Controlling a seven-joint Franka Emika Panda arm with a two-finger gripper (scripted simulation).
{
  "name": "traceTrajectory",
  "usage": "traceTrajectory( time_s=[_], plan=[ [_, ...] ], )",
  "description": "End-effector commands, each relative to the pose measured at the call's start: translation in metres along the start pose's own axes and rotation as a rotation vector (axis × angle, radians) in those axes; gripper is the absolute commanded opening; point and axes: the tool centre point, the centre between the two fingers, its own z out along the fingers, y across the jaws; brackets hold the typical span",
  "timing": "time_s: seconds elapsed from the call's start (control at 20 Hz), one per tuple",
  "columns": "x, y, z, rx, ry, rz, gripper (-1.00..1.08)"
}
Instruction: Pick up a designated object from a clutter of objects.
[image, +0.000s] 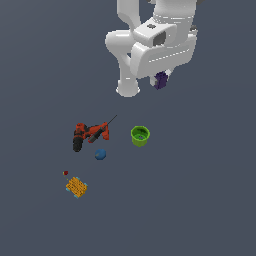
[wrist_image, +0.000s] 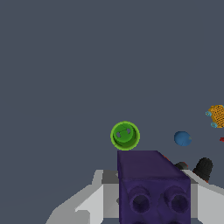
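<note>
Jaws of the white gripper (image: 161, 80) are closed on the dark purple studded plastic block (wrist_image: 153, 186), held well above the grey counter (image: 200, 200); the wrist view shows its round studs and the pale fingers (wrist_image: 94, 201) flanking it, while the exterior view shows a purple scrap under the arm. Below stands the green round cup (image: 140, 135), upright, and the wrist view looks into it, though what it holds cannot be made out. Farther off lie the orange-red and black power drill (image: 90, 134), small blue ball (image: 100, 154), tiny red dot (image: 65, 173) and orange-yellow block (image: 76, 187).
</note>
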Motion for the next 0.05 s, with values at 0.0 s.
traceTrajectory(
  time_s=[0.0],
  plan=[
    [0.0009,-0.0019,-0.0024,0.000,-0.001,0.001,-1.00]
  ],
)
